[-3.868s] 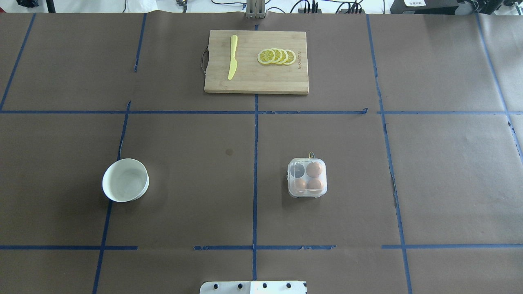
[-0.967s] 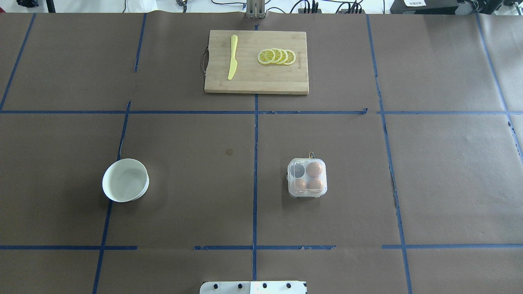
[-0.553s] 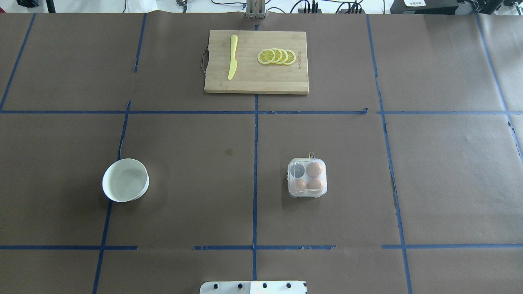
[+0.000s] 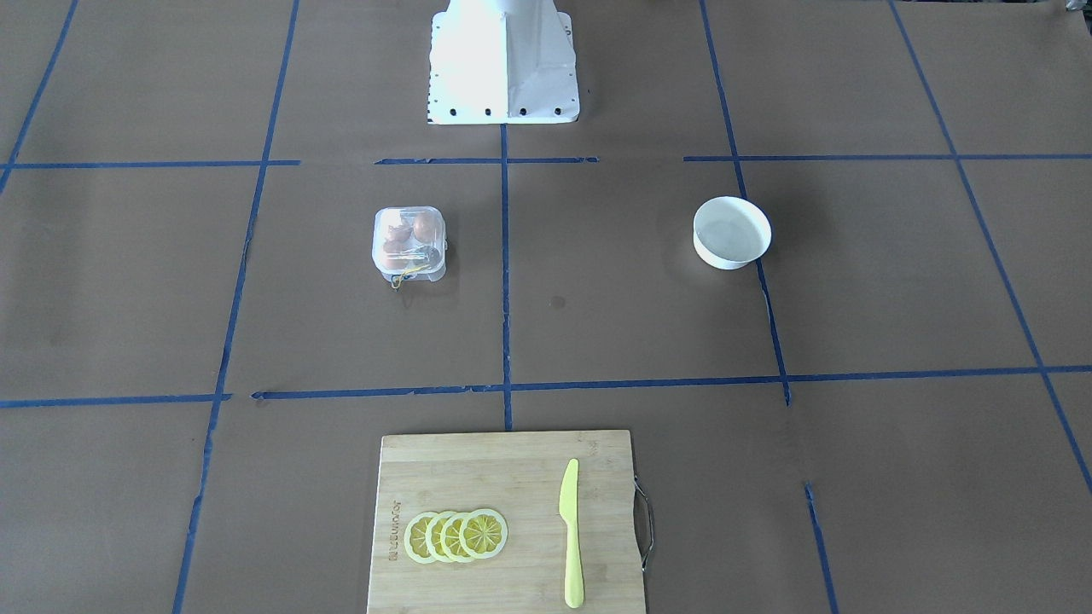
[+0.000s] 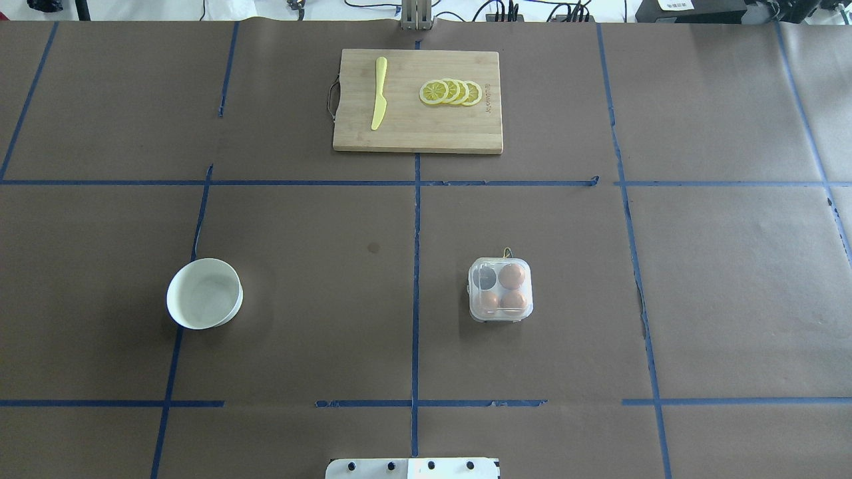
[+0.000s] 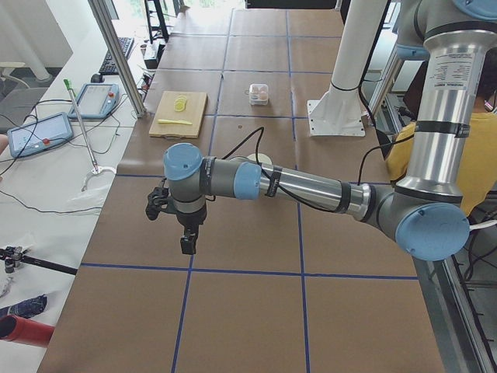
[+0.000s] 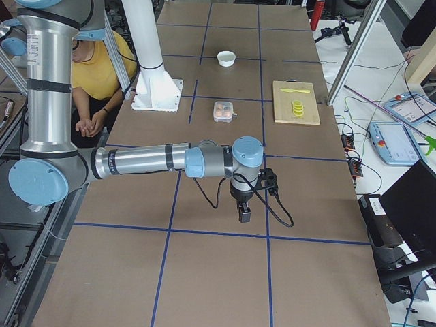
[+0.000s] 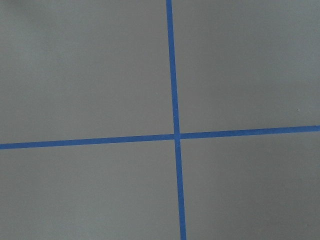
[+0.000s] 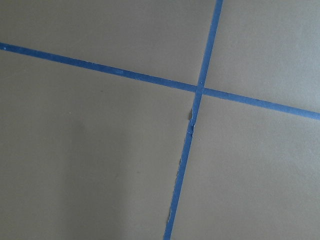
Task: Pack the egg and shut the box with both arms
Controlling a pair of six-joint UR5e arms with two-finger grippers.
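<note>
The clear box (image 5: 500,318) stands right of the table's middle, with its lid lying flat over it. It also shows in the front-facing view (image 4: 380,223). Three brown eggs sit in it; the near-left egg (image 5: 490,302) looks slightly duller, and the far-left cell (image 5: 485,278) looks dark. My left gripper (image 6: 188,245) hangs over bare paper far off to the table's left end. My right gripper (image 7: 244,214) hangs over bare paper far off to the right end. I cannot tell whether either is open or shut. Both wrist views show only paper and blue tape.
A white bowl (image 5: 172,303) stands at the near left and looks empty. A wooden cutting board (image 5: 399,136) at the far middle bears a yellow knife (image 5: 379,93) and lemon slices (image 5: 450,92). The white pedestal (image 4: 503,77) stands at the near edge.
</note>
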